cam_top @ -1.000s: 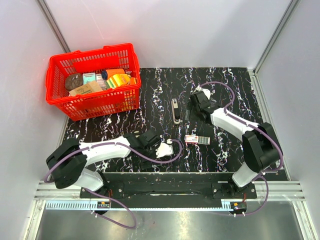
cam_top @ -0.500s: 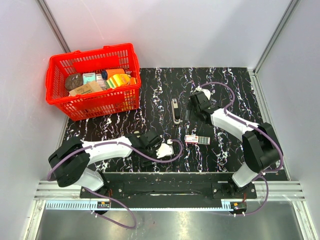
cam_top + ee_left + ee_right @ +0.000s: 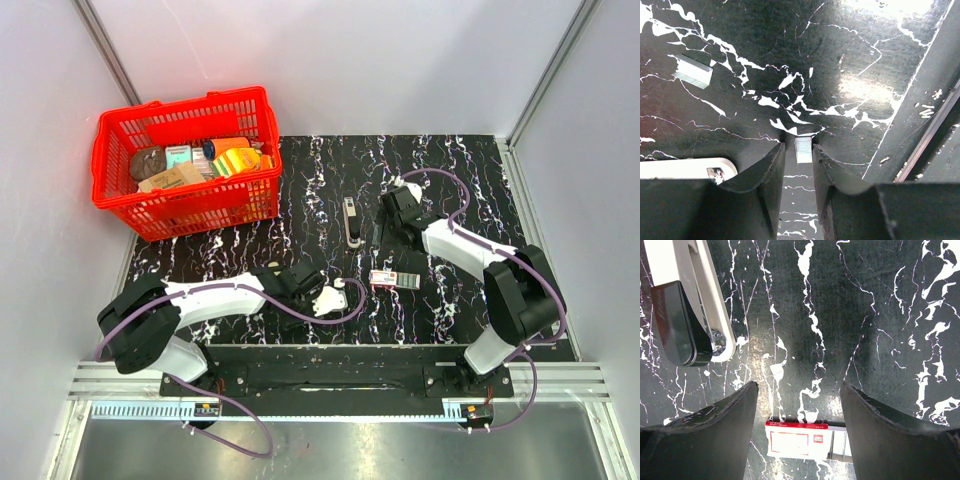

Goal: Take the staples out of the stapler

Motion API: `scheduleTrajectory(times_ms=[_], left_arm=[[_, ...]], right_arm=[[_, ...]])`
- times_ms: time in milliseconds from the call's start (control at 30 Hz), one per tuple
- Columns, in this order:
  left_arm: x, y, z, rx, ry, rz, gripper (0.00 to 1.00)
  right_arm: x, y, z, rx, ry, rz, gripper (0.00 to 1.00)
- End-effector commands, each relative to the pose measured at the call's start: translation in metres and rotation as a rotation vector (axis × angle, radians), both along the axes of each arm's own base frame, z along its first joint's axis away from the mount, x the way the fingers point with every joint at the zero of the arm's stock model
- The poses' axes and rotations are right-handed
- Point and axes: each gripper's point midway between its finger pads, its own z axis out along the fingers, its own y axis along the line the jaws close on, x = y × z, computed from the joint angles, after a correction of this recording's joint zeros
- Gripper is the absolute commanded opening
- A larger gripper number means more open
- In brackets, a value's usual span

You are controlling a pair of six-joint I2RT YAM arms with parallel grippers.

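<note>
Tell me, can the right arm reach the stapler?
Probably yes. The right gripper is open and empty, the stapler lies close beside it, not touching, and nothing stands between them. The red box sits off to another side.

A red plastic basket (image 3: 200,205) sits at the far left corner of the black, white-veined tabletop (image 3: 330,160). In the basket lie an orange pack (image 3: 236,158), a teal pack (image 3: 179,154), a tan box (image 3: 170,179) and a dark brownish lump (image 3: 147,163). Well to the basket's right and nearer the front edge, a small red-and-white box (image 3: 385,279) lies flat.
</note>
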Motion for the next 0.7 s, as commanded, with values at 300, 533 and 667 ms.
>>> scheduleTrajectory(times_ms=[300, 533, 667], left_arm=[[0.013, -0.017, 0.022, -0.072, -0.072, -0.026, 0.26], [0.023, -0.032, 0.058, -0.136, -0.125, -0.054, 0.25], [0.028, -0.042, 0.079, -0.181, -0.140, -0.061, 0.24]], right_arm=[[-0.005, -0.020, -0.022, -0.017, 0.015, -0.065, 0.72], [-0.019, -0.023, -0.036, 0.001, 0.044, -0.093, 0.70], [-0.029, -0.023, -0.041, 0.022, 0.064, -0.103, 0.68]])
